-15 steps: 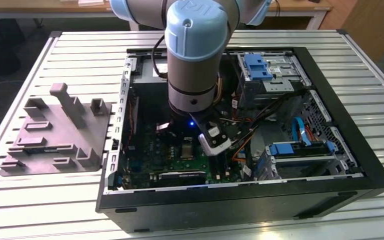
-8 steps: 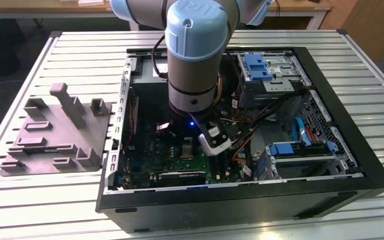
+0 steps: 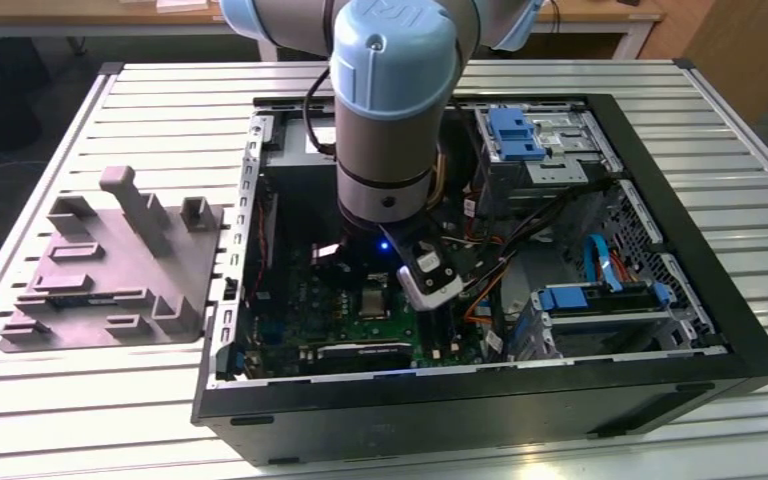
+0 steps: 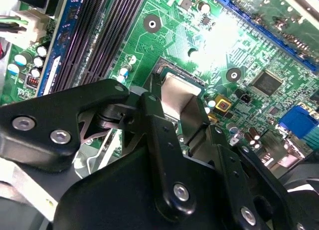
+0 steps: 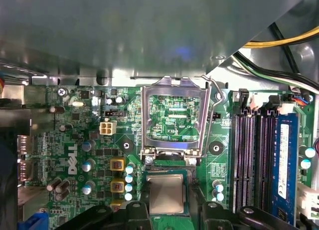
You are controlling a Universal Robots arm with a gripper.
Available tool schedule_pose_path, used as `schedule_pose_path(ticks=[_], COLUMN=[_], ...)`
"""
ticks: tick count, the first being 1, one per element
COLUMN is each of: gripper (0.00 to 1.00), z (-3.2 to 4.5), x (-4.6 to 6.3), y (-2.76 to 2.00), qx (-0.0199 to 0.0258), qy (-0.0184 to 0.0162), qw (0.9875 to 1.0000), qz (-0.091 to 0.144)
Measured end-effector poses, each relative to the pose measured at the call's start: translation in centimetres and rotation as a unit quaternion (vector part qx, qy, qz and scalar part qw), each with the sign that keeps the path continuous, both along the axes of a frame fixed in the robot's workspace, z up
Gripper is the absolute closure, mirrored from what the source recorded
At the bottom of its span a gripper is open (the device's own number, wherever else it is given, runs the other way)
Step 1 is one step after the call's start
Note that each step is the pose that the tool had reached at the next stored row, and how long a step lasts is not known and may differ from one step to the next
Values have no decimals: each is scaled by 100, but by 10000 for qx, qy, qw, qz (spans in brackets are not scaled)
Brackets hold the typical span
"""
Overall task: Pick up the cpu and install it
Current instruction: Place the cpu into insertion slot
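Note:
The cpu [image 5: 166, 192], a small silver-grey square, lies level in the dark socket [image 5: 190, 190] on the green motherboard [image 5: 75, 140]. Its pale top [image 4: 175, 93] shows between two black fingers [image 4: 153, 120] in the second wrist view. My gripper [image 4: 177, 108] straddles it with the fingers against two opposite edges, and it is opening to release the chip. The socket's metal retention frame [image 5: 145, 121] stands flipped open beside it. In the exterior view the arm reaches down into the open computer case [image 3: 704, 250], with the gripper [image 3: 381, 288] low over the board.
The grey-purple fixture [image 3: 104, 270] sits on the slatted table [image 3: 157, 100], at the exterior view's left of the case. Memory slots [image 5: 249, 160] run beside the socket. Capacitors [image 5: 129, 182], cables [image 5: 279, 40] and blue drive cages [image 3: 511, 135] crowd the case.

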State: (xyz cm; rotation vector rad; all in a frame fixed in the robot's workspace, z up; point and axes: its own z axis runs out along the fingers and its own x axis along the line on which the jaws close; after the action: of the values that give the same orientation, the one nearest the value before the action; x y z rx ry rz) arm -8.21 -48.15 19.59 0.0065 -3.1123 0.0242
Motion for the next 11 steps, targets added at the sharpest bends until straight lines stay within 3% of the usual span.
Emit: schedule_pose_path(ticks=[11], gripper=[57], z=[8], x=[35], y=[0], qx=[-1], qy=[30], qw=[10000], qz=[0])
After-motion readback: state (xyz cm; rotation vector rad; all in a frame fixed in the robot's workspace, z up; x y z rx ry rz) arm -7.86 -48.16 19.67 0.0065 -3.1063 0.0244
